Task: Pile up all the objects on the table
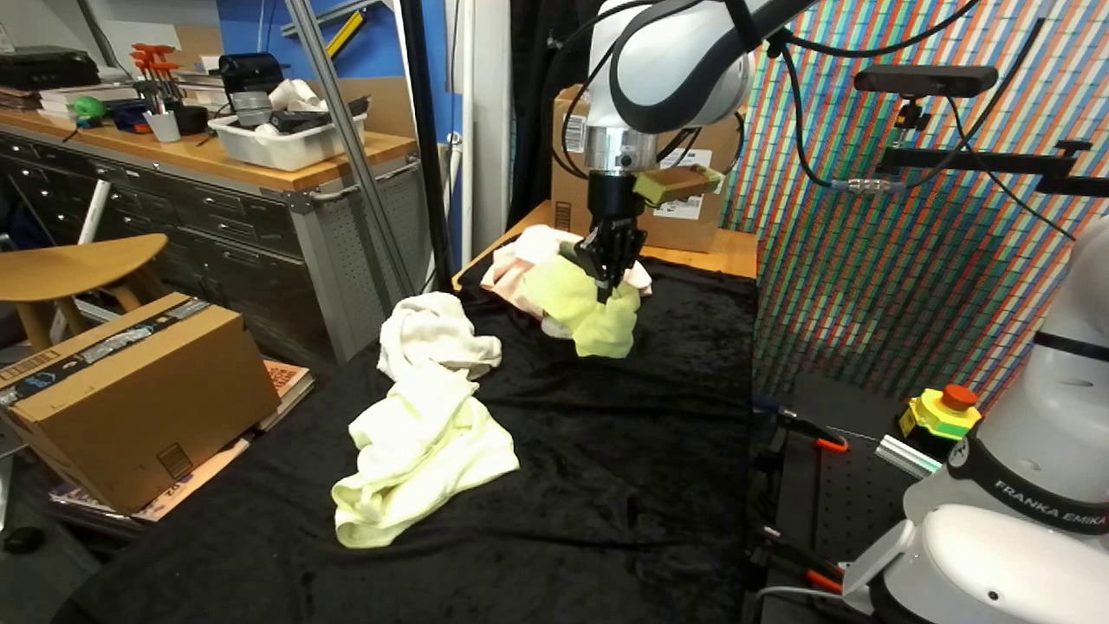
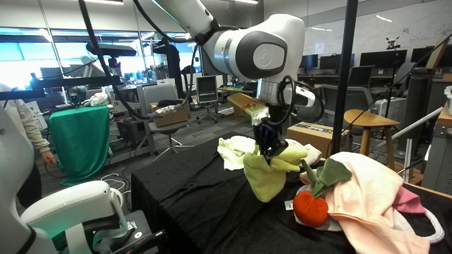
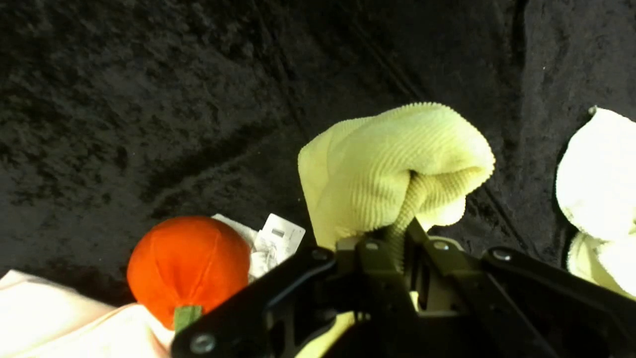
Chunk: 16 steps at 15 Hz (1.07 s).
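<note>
Pile [image 1: 533, 250] looks part-built: peach cloth [image 2: 363, 194], red toy [image 2: 310, 210] near desk [image 1: 624, 485] end | claw [image 1: 604, 290] gripping yellow-green cloth [image 2: 265, 180] | remaining: white cloth [image 1: 433, 334], pale-yellow cloth [image 1: 424, 451] toward edge opposite robot [image 1: 1031, 433]

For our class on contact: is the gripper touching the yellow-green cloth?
Touching: the wrist view shows the gripper pinching a fold of the yellow-green cloth.
</note>
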Motion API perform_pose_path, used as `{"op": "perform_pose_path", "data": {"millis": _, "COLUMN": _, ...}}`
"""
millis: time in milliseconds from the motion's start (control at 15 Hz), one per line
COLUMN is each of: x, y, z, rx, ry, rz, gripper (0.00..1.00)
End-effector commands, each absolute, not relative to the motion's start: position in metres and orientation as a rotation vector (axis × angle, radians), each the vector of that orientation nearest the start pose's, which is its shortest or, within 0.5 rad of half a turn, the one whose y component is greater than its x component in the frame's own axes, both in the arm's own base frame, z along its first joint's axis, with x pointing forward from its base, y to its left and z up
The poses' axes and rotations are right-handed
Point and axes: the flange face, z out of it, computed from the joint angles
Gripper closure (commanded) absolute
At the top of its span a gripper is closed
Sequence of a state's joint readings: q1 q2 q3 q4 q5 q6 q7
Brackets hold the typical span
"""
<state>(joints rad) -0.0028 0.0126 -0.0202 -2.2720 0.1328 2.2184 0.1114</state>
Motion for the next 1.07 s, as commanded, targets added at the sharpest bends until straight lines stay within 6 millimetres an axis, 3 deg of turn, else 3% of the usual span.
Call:
{"op": "perform_pose_path", "data": {"millis": 0, "x": 0.526, "y": -0.008, "z": 0.354, "rx": -3.069, "ry": 0.349, "rz": -0.046, "gripper": 0.93}}
{"op": "perform_pose_path", "data": {"millis": 200, "x": 0.539, "y": -0.013, "z": 0.345, "rx": -3.14, "ry": 0.424, "rz": -0.161, "gripper": 0.93}}
{"op": "perform_pose_path", "data": {"millis": 467, "x": 0.553, "y": -0.026, "z": 0.319, "rx": -3.249, "ry": 0.597, "rz": -0.249, "gripper": 0.93}}
{"op": "perform_pose_path", "data": {"millis": 733, "x": 0.561, "y": -0.042, "z": 0.29, "rx": -3.322, "ry": 0.771, "rz": -0.223, "gripper": 0.93}}
{"op": "perform_pose_path", "data": {"millis": 1000, "x": 0.568, "y": -0.044, "z": 0.271, "rx": -3.342, "ry": 0.858, "rz": -0.193, "gripper": 0.93}}
